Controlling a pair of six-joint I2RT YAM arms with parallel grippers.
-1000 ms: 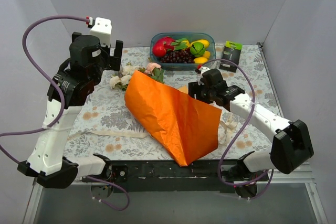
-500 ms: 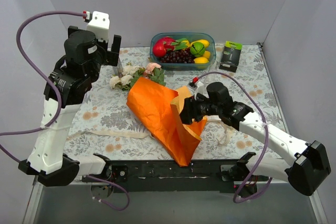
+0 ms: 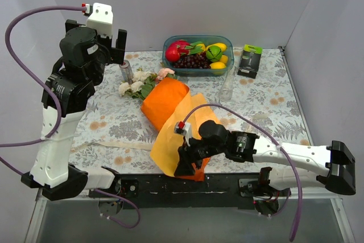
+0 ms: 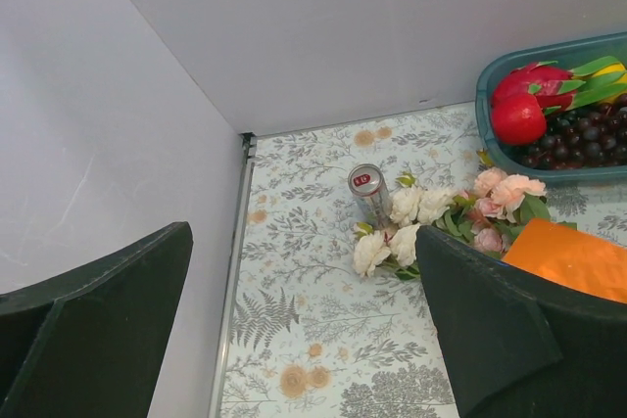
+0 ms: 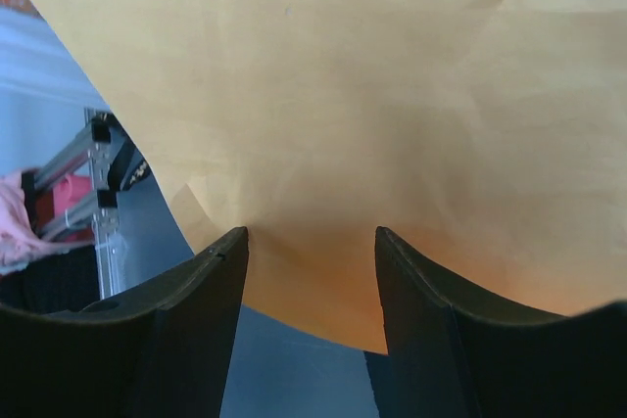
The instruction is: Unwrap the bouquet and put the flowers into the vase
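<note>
**Orange wrapping paper** [image 3: 165, 98], opened out, lies on the floral table cover [image 3: 108, 118] with its pale underside turned up over the near half. A fold of that near edge lies against the jaws of the right gripper [image 5: 312, 242], which stand partly apart with nothing gripped. At the jaws the sheet is lifted off the table. In the right wrist view it fills the field beyond both fingers [image 5: 176, 330]. From these jaws the sheet runs toward the far side and ends in a loose orange roll.

**The roses** [image 4: 411, 217], cream-white and pink with green leaves, lie at the far end of that roll. They are well beyond the right jaws and to their left.

**The clear glass vase** [image 3: 226, 88] stands upright beyond the right jaws and to their right, apart from the paper.

**The left gripper** [image 4: 304, 281] hangs high over the far left of the table, its jaws spread wide with nothing between them. Seen between those jaws, a silver drink can [image 4: 367, 188] stands just beside the cream roses.

**Surroundings.**
- A blue tub [image 4: 563, 175] of fruit [image 3: 196, 55] sits past the roses, to the right of the left jaws.
- A black-and-green box [image 3: 249, 61] stands right of the tub, far beyond the right jaws.
- A cream ribbon [image 3: 122, 145] trails across the cover to the left of the right jaws.
</note>
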